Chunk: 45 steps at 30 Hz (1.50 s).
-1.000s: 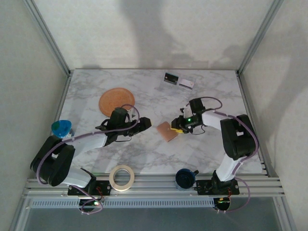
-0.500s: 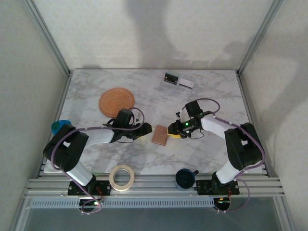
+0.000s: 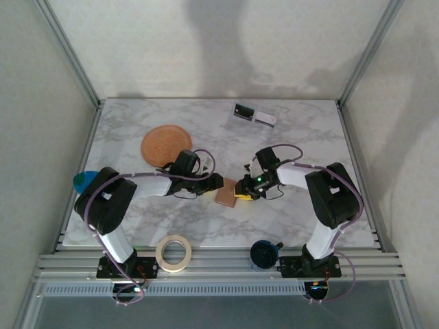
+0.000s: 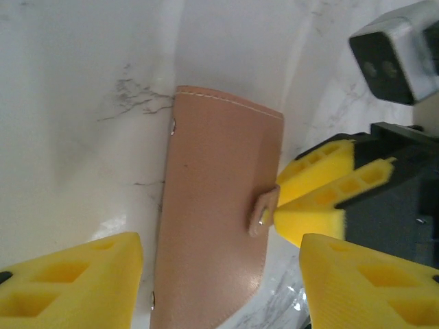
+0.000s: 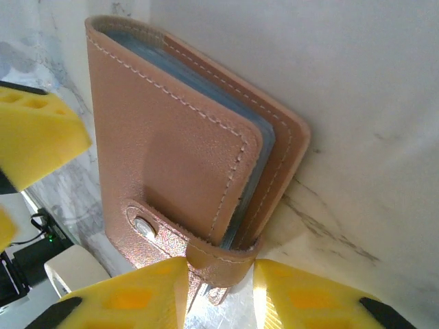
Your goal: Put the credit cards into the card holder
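Two bits of clutter sat nearest me on the table [image 3: 206,226]: a tape roll [image 3: 173,252] and a dark blue round thing [image 3: 263,253]. Neither is part of the task.

Mid-table, the card holder [image 3: 226,192] lay flat and folded shut, with both arms converged on it. In the left wrist view the left gripper [image 4: 219,284] was spread wide. One yellow pad sat on either side of the holder's near end, across its short width, and neither touched the leather. The holder's long axis ran straight away from that gripper.

The right gripper [image 5: 219,291] came in from the opposite side and was closing on the snap tab [image 5: 206,264]. The snap itself looked fastened. The tab sat on the edge facing the right gripper, so I judged the next move to be a peel by the right arm, which needs the left jaws to close and pin the body first.

Further back on the left lay the orange disc [image 3: 166,144], well apart from the work.

At the far edge, right of centre, were the dark card [image 3: 241,111] and the whitish card [image 3: 266,119], side by side and well apart from the holder. I couldn't make out a teal one. They lay beyond the holder on the right arm's side, so I judged the right arm nearer for fetching them.
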Tool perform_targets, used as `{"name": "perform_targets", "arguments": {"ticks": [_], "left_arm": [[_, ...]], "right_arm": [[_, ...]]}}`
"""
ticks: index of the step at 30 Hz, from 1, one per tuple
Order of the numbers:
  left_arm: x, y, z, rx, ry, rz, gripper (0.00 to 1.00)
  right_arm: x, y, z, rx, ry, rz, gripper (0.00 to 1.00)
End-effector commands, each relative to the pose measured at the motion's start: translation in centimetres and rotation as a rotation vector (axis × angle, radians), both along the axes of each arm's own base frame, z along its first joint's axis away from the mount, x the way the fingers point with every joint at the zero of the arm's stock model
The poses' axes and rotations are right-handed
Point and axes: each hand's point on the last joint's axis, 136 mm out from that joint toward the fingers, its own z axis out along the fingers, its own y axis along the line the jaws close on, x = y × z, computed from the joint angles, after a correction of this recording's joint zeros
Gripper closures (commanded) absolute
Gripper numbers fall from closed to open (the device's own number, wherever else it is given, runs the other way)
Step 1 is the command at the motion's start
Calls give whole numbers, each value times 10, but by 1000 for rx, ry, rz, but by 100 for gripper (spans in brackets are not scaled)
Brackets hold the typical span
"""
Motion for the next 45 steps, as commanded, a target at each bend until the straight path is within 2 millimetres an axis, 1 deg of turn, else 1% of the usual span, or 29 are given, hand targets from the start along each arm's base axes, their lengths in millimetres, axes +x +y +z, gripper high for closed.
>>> {"name": "perform_targets", "arguments": {"ticks": [1, 3, 5, 6, 9, 13, 17, 19, 20, 21, 22, 23, 26, 30, 31, 34, 35, 36, 37, 39, 42, 45], "left_arm": [[-2, 0, -10, 47, 25, -26, 38], [-2, -2, -12, 35, 31, -29, 38], [-3, -6, -13, 10, 43, -34, 40], [-3, -6, -15, 9, 49, -35, 45], [-5, -10, -15, -2, 56, -60, 63], [-6, -10, -5, -11, 34, -71, 79], [-12, -3, 4, -8, 16, -50, 100], [-13, 0, 9, -16, 6, -27, 100], [-13, 0, 12, -23, 7, -21, 100], [-14, 1, 14, -27, 10, -17, 100], [-14, 1, 16, -30, 10, -13, 100], [-15, 1, 17, -32, 10, -9, 100], [-15, 4, 20, -29, 5, 11, 100], [-16, 3, 25, -41, 7, 11, 100], [-17, 3, 25, -42, 7, 14, 100], [-18, 2, 29, -72, 8, 29, 100], [-18, 1, 30, -87, 14, 25, 100], [-19, -1, 31, -96, 18, 20, 100], [-20, -3, 32, -101, 22, 11, 100], [-22, -5, 33, -105, 20, -3, 100], [-21, -9, 38, -121, 15, -4, 100], [-22, -11, 40, -124, 15, -22, 100]], "right_arm": [[5, 9, -2, 30, 0, -1, 71], [3, 11, -4, 37, 8, 6, 76], [2, 11, -4, 41, 4, 4, 77], [2, 11, -5, 44, 1, 1, 78], [3, 16, -6, 61, 7, 4, 78], [3, 18, -3, 57, -9, 11, 78], [5, 14, -1, 23, -67, 10, 78], [6, 8, 5, -16, -129, 9, 76], [7, 4, 9, -47, -170, 5, 72], [7, 1, 14, -75, -213, 6, 65], [8, 0, 19, -92, -252, 13, 59], [8, 0, 25, -111, -299, 24, 56], [4, 8, 37, -139, -396, 74, 56], [-2, 28, 45, -102, -438, 100, 56], [-3, 35, 45, -95, -443, 101, 56], [-2, 42, 36, -150, -459, 77, 55], [1, 40, 32, -174, -470, 58, 54], [-4, 43, 28, -190, -481, 69, 54], [-4, 43, 22, -209, -486, 69, 53], [-1, 43, 14, -257, -502, 67, 53], [9, 31, 6, -377, -544, 36, 56], [18, 13, 3, -480, -560, -40, 67]]}}
